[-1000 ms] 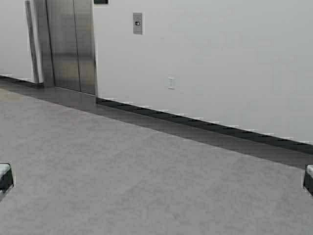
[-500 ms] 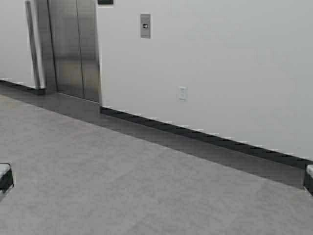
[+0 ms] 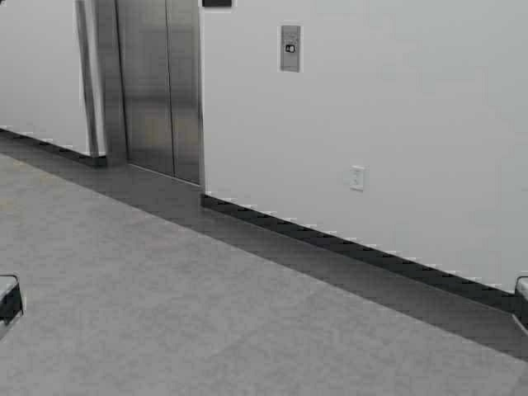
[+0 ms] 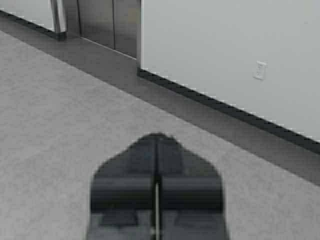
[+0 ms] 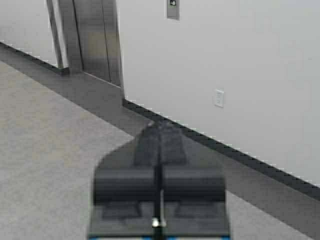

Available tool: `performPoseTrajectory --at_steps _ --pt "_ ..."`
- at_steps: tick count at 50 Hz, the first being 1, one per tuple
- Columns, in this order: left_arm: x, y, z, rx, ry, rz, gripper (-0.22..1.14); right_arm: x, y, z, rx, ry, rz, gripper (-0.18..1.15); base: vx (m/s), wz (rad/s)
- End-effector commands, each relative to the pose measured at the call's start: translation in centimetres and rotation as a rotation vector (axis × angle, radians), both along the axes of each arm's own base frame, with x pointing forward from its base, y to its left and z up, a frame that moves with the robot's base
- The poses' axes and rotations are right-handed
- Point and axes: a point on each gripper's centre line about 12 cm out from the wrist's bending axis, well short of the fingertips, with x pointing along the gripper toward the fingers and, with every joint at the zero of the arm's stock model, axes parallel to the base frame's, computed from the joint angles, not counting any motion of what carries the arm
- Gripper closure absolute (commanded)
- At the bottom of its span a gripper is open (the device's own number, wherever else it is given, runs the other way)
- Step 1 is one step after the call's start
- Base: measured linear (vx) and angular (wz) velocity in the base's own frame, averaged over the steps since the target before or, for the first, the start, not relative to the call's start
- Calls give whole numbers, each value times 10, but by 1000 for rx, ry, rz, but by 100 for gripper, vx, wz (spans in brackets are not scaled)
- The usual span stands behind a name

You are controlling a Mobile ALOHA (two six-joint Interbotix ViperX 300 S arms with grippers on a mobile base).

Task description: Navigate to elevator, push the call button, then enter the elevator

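Elevator point(image 3: 161, 87) approach, fingers first: my left gripper point(image 4: 157, 142) has its 2 fingers pressed together on nothing, and my right gripper point(image 5: 160, 131) is pinched closed the same way, also empty. Both sit low, over bare grey floor point(image 3: 206, 313); in the high view only slivers of the arms show at the lower left and lower right edges. Farther out, the elevator stands at the upper left of the high view, its steel doors closed along a dark centre seam. I see the call button point(image 3: 289, 48) on the white wall point(image 3: 412, 107) just right of the doors, top centre. A white outlet plate point(image 3: 356, 177) sits lower and farther right, above the dark baseboard point(image 3: 346, 243).
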Motion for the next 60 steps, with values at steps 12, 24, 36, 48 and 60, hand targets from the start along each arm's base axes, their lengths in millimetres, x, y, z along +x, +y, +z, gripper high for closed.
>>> performPoseTrajectory --at_steps 12,24,36,48,60 --pt "-5 0 13 -2 -60 -2 89 8 1 6 -3 -3 1 92 71 -10" --pt "-2 0 11 -3 -48 -1 89 11 1 12 -2 -16 1 92 67 0" --pt "0 0 4 -5 -18 -1 89 8 1 6 -1 -8 3 92 67 12" --pt "-3 0 4 -6 -25 -1 89 11 1 6 -4 -2 1 92 66 9" --pt "-9 0 7 -14 -49 0 89 12 2 5 -14 6 4 92 65 7"
